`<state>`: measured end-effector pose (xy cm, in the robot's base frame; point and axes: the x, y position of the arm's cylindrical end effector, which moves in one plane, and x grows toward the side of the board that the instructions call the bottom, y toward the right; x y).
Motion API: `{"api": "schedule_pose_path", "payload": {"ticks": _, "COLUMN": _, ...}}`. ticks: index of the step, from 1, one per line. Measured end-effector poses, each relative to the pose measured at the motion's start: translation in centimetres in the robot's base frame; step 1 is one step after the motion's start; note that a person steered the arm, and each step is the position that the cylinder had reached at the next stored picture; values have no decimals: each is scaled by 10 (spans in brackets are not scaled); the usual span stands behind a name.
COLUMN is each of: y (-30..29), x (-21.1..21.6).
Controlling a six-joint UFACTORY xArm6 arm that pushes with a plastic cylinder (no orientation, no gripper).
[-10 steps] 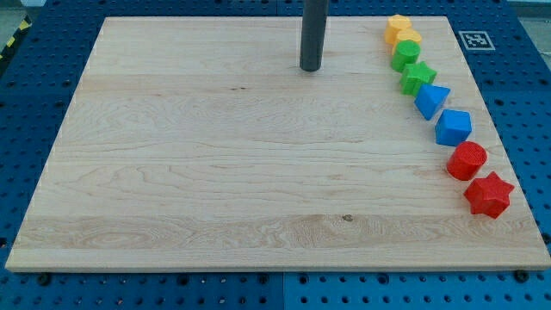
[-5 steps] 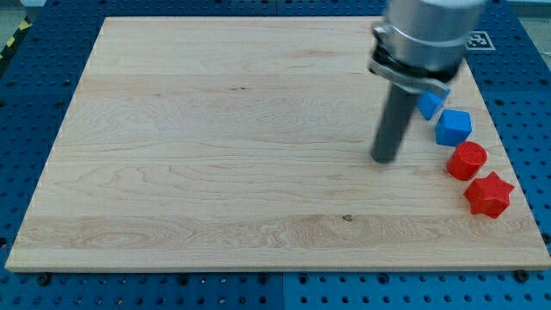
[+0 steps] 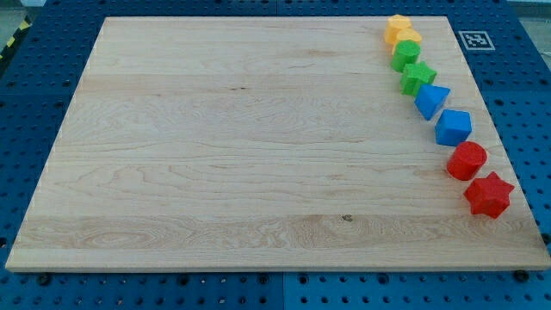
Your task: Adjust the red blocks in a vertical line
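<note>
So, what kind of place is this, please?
Probably a robotics lab bench: a wooden board lies on a blue perforated table, with a printed marker tag and coloured blocks. My tip is not in view.

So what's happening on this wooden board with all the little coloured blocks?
Nothing is touching the blocks right now; my tip is out of view. Eight blocks curve down the board's right side: two yellow, two green, two blue, then the red cylinder and the red star. The star sits below and slightly right of the cylinder, so they aren't yet in a vertical line.

Wooden board (image 3: 215, 146) w/ yellow (image 3: 401, 33), green (image 3: 411, 67), blue blocks (image 3: 443, 114) along view's right.
</note>
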<state>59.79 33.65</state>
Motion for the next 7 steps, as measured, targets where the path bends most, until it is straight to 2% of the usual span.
{"api": "schedule_pose_path", "payload": {"ticks": 2, "y": -2, "x": -27}}
{"api": "schedule_pose_path", "payload": {"ticks": 7, "y": -58, "x": -43}}
